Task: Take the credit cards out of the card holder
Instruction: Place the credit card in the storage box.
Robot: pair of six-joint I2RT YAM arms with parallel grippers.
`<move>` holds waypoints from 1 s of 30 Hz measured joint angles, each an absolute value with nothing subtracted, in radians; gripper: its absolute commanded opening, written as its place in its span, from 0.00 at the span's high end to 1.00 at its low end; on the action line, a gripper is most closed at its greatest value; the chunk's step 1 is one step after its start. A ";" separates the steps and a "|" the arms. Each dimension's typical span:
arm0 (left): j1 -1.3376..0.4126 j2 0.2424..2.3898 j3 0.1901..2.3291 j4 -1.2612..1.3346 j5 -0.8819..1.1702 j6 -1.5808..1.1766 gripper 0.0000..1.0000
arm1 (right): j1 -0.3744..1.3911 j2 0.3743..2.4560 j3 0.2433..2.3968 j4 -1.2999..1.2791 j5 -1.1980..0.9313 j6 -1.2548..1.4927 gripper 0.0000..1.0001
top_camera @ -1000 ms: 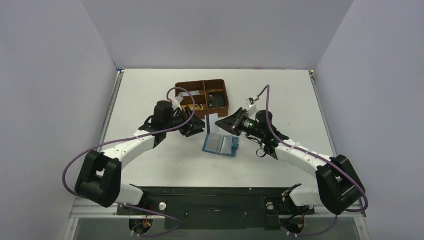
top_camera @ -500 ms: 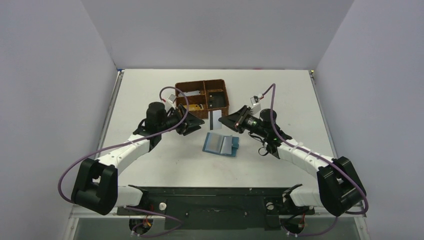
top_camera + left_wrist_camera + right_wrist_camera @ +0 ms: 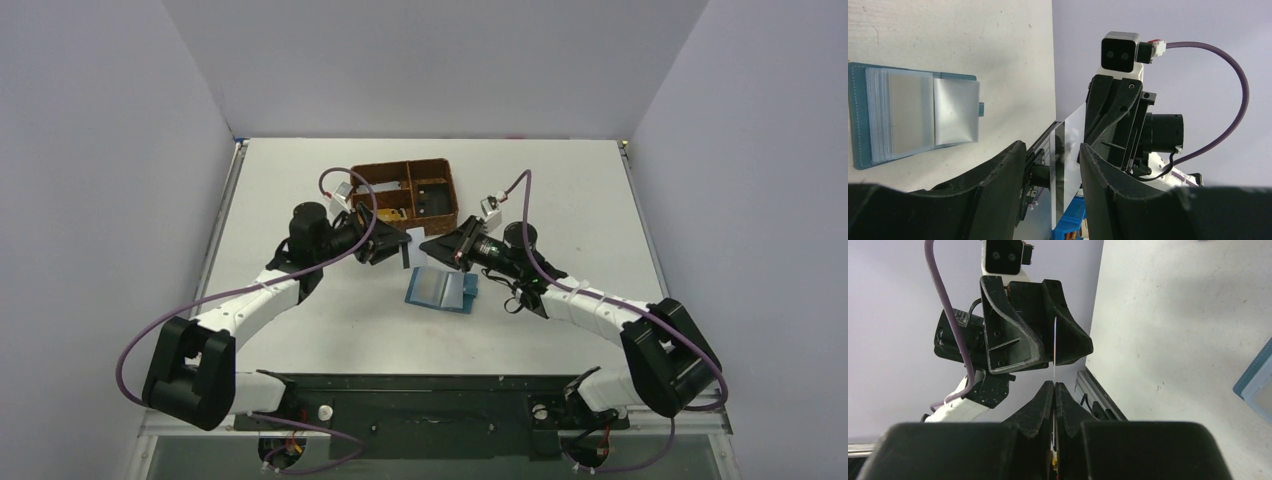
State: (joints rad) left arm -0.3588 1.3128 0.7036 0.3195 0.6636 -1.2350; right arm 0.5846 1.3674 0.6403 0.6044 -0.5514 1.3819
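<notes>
The teal card holder point(image 3: 441, 289) lies open on the table, its grey-blue pockets point(image 3: 913, 117) facing up. Just above and left of it, my right gripper point(image 3: 432, 247) is shut on a thin shiny credit card point(image 3: 409, 246), which sticks out edge-on past its tips point(image 3: 1054, 350). The free end of that card point(image 3: 1068, 160) sits between the fingers of my left gripper point(image 3: 1052, 147), which is open, with a gap on the left side and the card close to the right finger point(image 3: 1098, 170). In the right wrist view the left gripper point(image 3: 1055, 357) faces my right gripper point(image 3: 1054, 384) head on.
A brown woven compartment basket point(image 3: 405, 193) stands just behind the two grippers. White walls close in the table on the left, back and right. The black rail with the arm bases point(image 3: 420, 405) runs along the near edge.
My right gripper has moved left with the card, bringing its free end between the open left fingers. The left gripper has risen slightly.
</notes>
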 measured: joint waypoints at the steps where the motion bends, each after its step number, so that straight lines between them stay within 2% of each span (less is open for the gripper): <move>1: -0.359 1.313 0.704 0.321 0.664 -1.238 0.63 | 0.588 1.375 0.641 0.613 -0.551 1.387 1.00; 4: -0.359 1.313 0.704 0.327 0.666 -1.245 0.69 | 0.595 1.385 0.642 0.627 -0.551 1.398 1.00; 8: -0.359 1.313 0.703 0.331 0.670 -1.250 0.90 | 0.597 1.386 0.646 0.632 -0.551 1.400 1.00; 9: -0.360 1.313 0.703 0.335 0.672 -1.251 0.99 | 0.597 1.386 0.647 0.632 -0.551 1.400 1.00; 12: -0.361 1.313 0.704 0.353 0.675 -1.254 1.00 | 0.598 1.386 0.647 0.609 -0.550 1.394 1.00; 13: -0.361 1.313 0.704 0.357 0.675 -1.254 1.00 | 0.598 1.386 0.647 0.602 -0.550 1.392 0.96; 14: -0.363 1.313 0.704 0.357 0.675 -1.253 1.00 | 0.598 1.386 0.647 0.595 -0.550 1.387 0.82; 15: -0.364 1.313 0.704 0.354 0.675 -1.253 1.00 | 0.599 1.386 0.647 0.585 -0.548 1.378 0.74; 16: -0.365 1.313 0.704 0.352 0.675 -1.250 1.00 | 0.600 1.385 0.648 0.570 -0.545 1.364 0.58; 19: -0.369 1.313 0.704 0.324 0.676 -1.235 1.00 | 0.604 1.375 0.655 0.510 -0.520 1.323 0.34; 21: -0.372 1.311 0.704 0.305 0.676 -1.222 1.00 | 0.604 1.350 0.661 0.448 -0.496 1.292 0.28; 23: -0.374 1.305 0.704 0.281 0.676 -1.211 1.00 | 0.604 1.315 0.667 0.385 -0.467 1.253 0.26; 30: -0.379 1.277 0.704 0.221 0.666 -1.166 1.00 | 0.604 1.187 0.683 0.196 -0.344 1.153 0.24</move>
